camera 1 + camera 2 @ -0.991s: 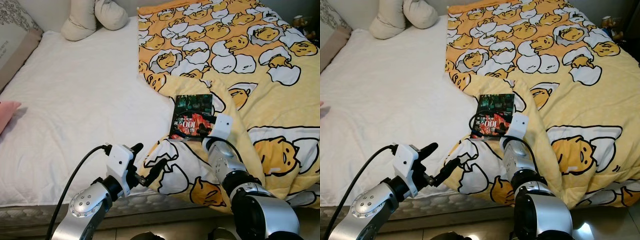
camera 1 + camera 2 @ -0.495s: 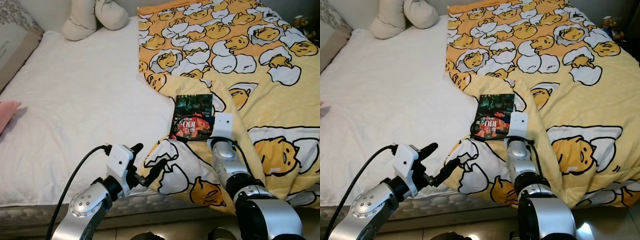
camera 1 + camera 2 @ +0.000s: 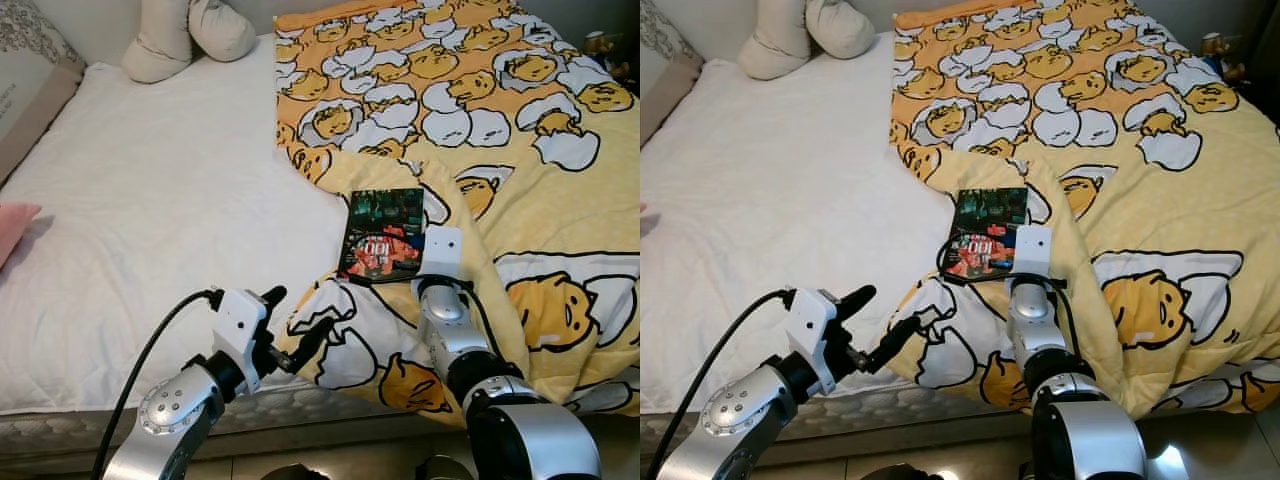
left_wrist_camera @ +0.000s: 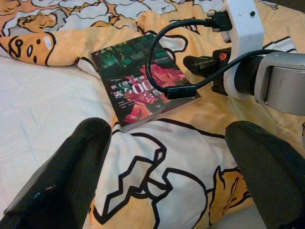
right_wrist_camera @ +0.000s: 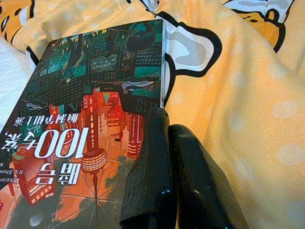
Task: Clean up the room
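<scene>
A dark paperback book (image 3: 383, 233) with a red and green city cover lies flat on the yellow egg-print quilt (image 3: 480, 120), beside the quilt's folded edge. My right gripper (image 5: 164, 119) is shut, its two black fingers pressed together and hovering just above the book's cover near the right edge. Its white wrist housing (image 3: 443, 250) sits just right of the book. My left gripper (image 3: 295, 322) is open at the bed's front edge, hovering over the quilt's near corner with nothing between its fingers (image 4: 62, 176). In the left wrist view the book (image 4: 143, 86) lies ahead.
A white sheet (image 3: 150, 200) covers the bed's left half. Cream pillows (image 3: 185, 35) lie at the head and a patterned cushion (image 3: 30, 70) at far left. A pink item (image 3: 15, 222) pokes in at the left edge. Small figures (image 3: 605, 45) stand at far right.
My right wrist has edged slightly left toward the book. The book and the left arm have stayed put.
</scene>
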Available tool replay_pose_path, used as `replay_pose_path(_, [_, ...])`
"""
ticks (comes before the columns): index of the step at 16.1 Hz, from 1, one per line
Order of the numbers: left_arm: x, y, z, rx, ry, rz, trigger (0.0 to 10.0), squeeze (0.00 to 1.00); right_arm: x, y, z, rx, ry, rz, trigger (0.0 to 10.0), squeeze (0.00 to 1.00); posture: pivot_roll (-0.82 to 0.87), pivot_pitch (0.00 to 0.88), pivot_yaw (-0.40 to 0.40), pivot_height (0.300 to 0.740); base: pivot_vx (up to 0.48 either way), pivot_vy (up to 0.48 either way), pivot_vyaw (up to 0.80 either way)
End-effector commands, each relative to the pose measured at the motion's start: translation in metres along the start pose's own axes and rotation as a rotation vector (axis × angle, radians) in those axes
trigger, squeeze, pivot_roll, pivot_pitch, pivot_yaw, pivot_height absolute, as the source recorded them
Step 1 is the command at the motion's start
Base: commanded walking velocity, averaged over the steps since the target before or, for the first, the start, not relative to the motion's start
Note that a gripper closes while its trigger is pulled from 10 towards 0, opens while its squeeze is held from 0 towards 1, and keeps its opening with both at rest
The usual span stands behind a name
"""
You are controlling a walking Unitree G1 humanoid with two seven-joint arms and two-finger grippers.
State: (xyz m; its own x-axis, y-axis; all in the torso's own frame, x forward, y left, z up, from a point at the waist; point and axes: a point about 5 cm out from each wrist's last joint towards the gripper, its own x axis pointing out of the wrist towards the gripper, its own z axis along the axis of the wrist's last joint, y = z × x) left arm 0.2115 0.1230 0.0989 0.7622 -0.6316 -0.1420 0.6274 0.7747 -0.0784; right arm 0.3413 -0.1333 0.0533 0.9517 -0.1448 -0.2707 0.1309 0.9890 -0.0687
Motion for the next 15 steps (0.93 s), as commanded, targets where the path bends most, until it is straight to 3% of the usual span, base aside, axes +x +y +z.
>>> replay_pose_path(1, [-0.0043,0.0034,-0.0017,0.008,0.011,0.012,10.0,0.0,-0.0029,0.0054,-0.0052,0.014,0.014,0.005,0.0,0.0,0.04,0.07,0.207,0.74,0.0,0.0,0.0])
replay_pose_path(5, [-0.0041,0.0035,-0.0018,0.008,0.012,0.013,10.0,0.0,-0.0032,0.005,-0.0068,0.004,0.024,-0.008,0.0,0.0,0.04,0.075,0.208,0.74,0.0,0.0,0.0])
replay_pose_path(6, [-0.0037,0.0029,-0.0017,0.007,0.012,0.012,10.0,0.0,-0.0031,0.0048,-0.0073,0.009,0.03,-0.007,10.0,1.0,0.04,0.078,0.208,0.74,0.0,0.0,0.0])
replay_pose_path(7, [-0.0034,0.0026,-0.0017,0.006,0.011,0.011,10.0,0.0,-0.0031,0.0049,-0.0074,0.015,0.032,-0.004,10.0,1.0,0.04,0.078,0.208,0.74,0.0,0.0,0.0])
replay_pose_path(10, [-0.0029,0.0016,-0.0021,0.004,0.012,0.01,10.0,0.0,-0.0026,0.0017,-0.0083,-0.095,0.03,-0.024,10.0,1.0,0.03,0.081,0.207,0.74,0.0,0.0,0.0])
replay_pose_path(15, [-0.003,0.0017,-0.0017,0.0,0.007,0.009,10.0,0.0,-0.0038,0.0034,-0.0093,-0.097,0.024,-0.03,10.0,1.0,0.03,0.081,0.207,0.74,0.0,0.0,0.0])
